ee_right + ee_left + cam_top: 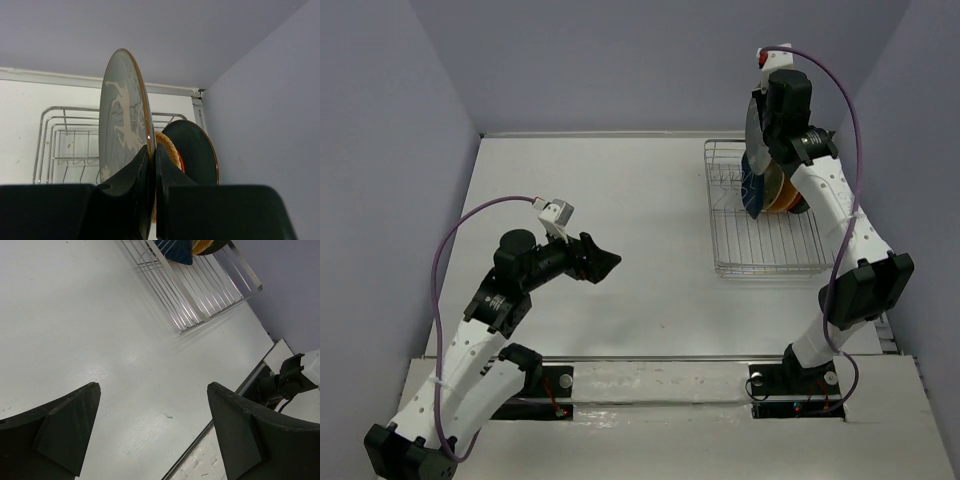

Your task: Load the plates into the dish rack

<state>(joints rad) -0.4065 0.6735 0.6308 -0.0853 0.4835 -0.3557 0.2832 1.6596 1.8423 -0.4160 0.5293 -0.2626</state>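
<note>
My right gripper point(761, 150) is shut on the rim of the dark grey plate with white deer point(752, 120) and holds it upright on edge above the silver wire dish rack point(767, 250). In the right wrist view the fingers point(142, 170) pinch the deer plate point(120, 120). Behind it the tan wicker plate point(167, 145), an orange rim point(181, 162) and the dark teal plate point(196, 150) stand in the rack point(62, 132). A dark blue plate point(754, 190) stands in the rack too. My left gripper point(607, 262) is open and empty over the table, its jaws wide apart point(154, 390).
The rack point(210, 297) stands at the table's right side, close to the right wall. The back wall is just behind it. The right arm's base point(285, 380) and the table's front rail point(650, 360) lie near the left gripper's view.
</note>
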